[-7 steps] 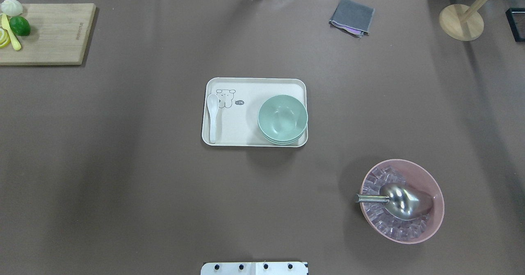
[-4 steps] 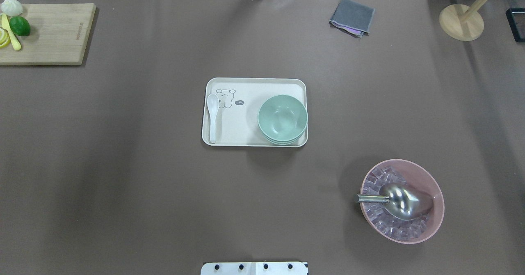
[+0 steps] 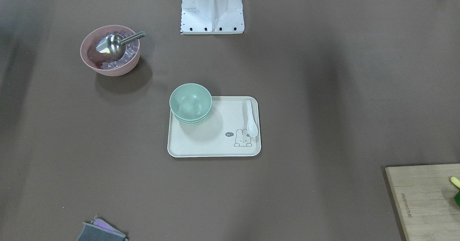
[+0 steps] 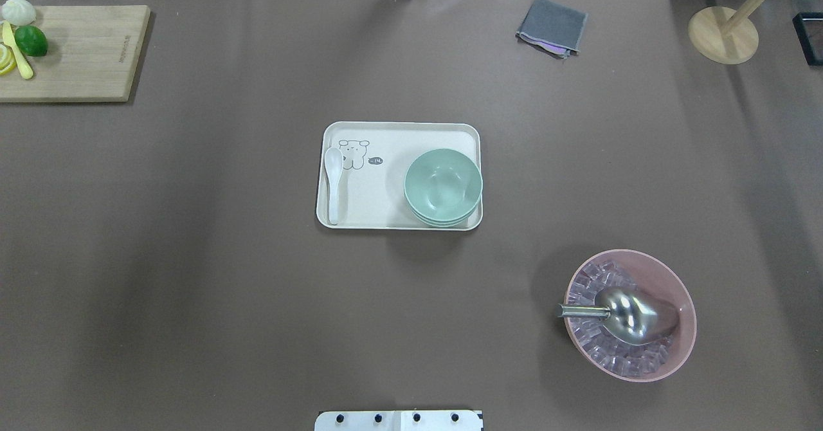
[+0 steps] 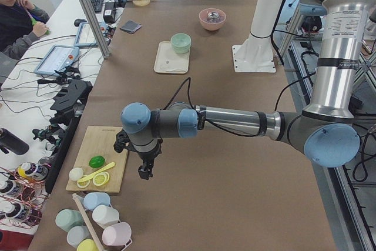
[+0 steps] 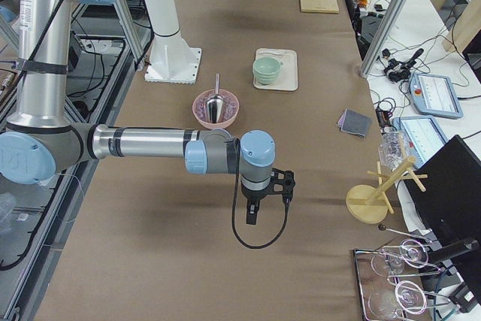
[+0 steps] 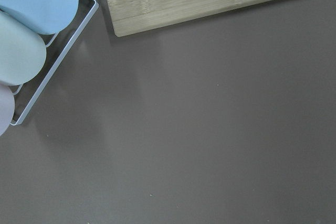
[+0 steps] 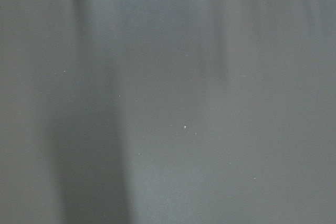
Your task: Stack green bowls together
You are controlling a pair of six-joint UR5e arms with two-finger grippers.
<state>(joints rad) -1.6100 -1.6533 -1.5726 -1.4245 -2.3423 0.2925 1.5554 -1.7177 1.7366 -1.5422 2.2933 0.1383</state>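
Observation:
Three pale green bowls (image 4: 443, 186) sit nested in one stack on the right part of a cream tray (image 4: 376, 196) at the table's middle. The stack also shows in the front view (image 3: 190, 102), the left side view (image 5: 181, 43) and the right side view (image 6: 267, 70). My left gripper (image 5: 144, 171) hangs near the cutting board, far from the bowls. My right gripper (image 6: 252, 216) hangs over bare table, past the pink bowl. Both show only in the side views, so I cannot tell whether they are open or shut.
A white spoon (image 4: 333, 183) lies on the tray's left. A pink bowl (image 4: 669, 354) holds ice and a metal scoop (image 4: 633, 315). A cutting board (image 4: 77, 51) with lime and lemon, a grey cloth (image 4: 551, 26) and a wooden stand (image 4: 723, 32) line the far edge. A cup rack (image 5: 97, 221) stands by my left gripper.

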